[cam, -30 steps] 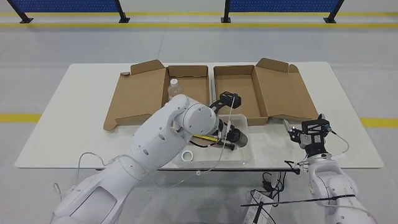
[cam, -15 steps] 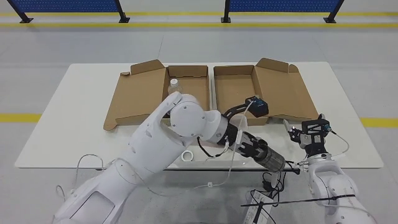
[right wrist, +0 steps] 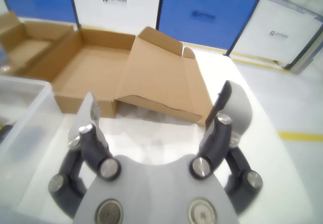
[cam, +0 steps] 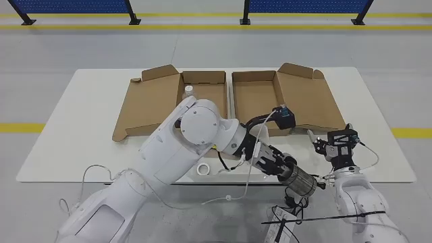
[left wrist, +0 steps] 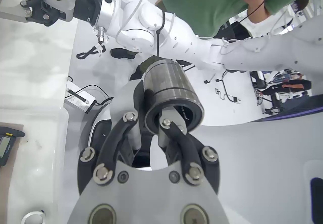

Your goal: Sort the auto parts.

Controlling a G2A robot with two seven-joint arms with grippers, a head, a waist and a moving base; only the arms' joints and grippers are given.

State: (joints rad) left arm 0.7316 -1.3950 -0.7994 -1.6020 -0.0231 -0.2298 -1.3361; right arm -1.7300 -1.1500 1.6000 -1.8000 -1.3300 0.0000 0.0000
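My left gripper point(left wrist: 154, 114) is shut on a grey metal cylinder point(left wrist: 171, 88), one finger inside its bore and one outside. In the top view the left gripper point(cam: 282, 169) holds the cylinder point(cam: 299, 181) out past the table's front edge, right of the clear bin point(left wrist: 60, 119). My right gripper point(right wrist: 156, 106) stands open with nothing between its fingers. It sits low over the front right of the table point(cam: 378, 128), close to the cylinder, as the right gripper point(cam: 335, 145) appears from above. Two open cardboard boxes, left point(cam: 206, 98) and right point(cam: 260, 101), lie at the back.
A clear bottle point(cam: 189, 93) lies in the left box. A white ring point(cam: 203, 169) and a digital caliper point(left wrist: 5, 144) rest in the clear bin point(right wrist: 30, 88). The right box's flap point(right wrist: 161, 76) lies flat ahead of the right gripper.
The left arm has lifted the cylinder out of the bin and swung it right and forward, past the table's front edge. The right arm has kept still.
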